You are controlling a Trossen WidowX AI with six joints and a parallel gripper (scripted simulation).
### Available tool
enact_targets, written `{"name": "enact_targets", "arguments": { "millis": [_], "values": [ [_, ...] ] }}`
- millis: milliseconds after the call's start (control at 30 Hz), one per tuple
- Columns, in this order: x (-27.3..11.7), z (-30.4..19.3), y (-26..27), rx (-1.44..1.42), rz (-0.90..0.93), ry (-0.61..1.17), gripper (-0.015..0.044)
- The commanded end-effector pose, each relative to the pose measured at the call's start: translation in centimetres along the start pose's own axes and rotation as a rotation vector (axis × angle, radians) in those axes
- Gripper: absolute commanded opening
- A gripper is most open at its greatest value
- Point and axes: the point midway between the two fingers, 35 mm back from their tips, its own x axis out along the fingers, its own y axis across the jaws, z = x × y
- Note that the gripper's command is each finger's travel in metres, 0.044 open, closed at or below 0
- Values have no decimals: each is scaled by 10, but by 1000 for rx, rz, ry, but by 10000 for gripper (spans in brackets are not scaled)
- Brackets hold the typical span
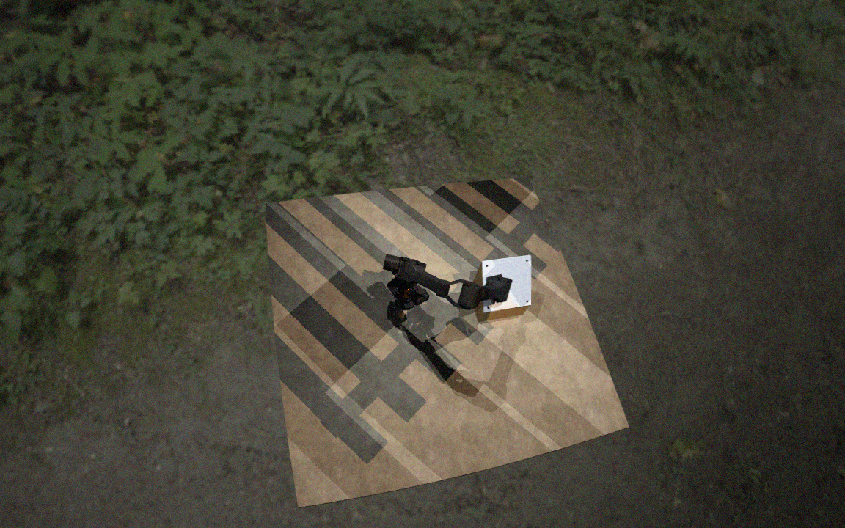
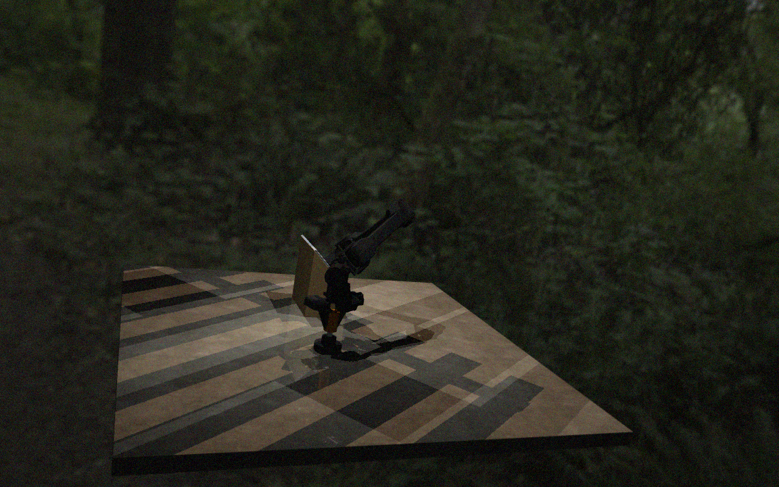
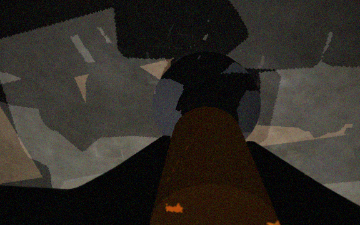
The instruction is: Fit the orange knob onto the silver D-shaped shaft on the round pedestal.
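The orange knob (image 2: 333, 317) (image 3: 211, 162) is upright and looks dark in shadow. My gripper (image 2: 332, 311) (image 3: 207, 145) points down and is shut on the knob, one finger on each side. The round pedestal (image 2: 326, 346) (image 3: 164, 107) is directly below the knob, dark in the exterior view and partly bluish-grey in the wrist view. A short bit of the shaft (image 2: 330, 335) shows between knob and pedestal, so the knob is not down on the pedestal. The hole and both flat sides are hidden; I cannot tell whether the shaft tip is inside the hole.
The arm reaches over from a wooden block (image 2: 302, 278) with a white top plate (image 1: 521, 279), which stands behind the pedestal in the exterior view. The table (image 1: 530, 407) (image 2: 199, 423) is crossed by striped light and hard shadows, with its edges visible in the top and exterior views.
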Motion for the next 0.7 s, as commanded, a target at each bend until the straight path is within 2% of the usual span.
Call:
{"name": "enact_targets", "arguments": {
  "millis": [0, 667],
  "values": [
    [-1, 2, -1, 22, -4, -2, 0],
    [2, 0, -1, 22, -3, -2, 0]
  ]
}}
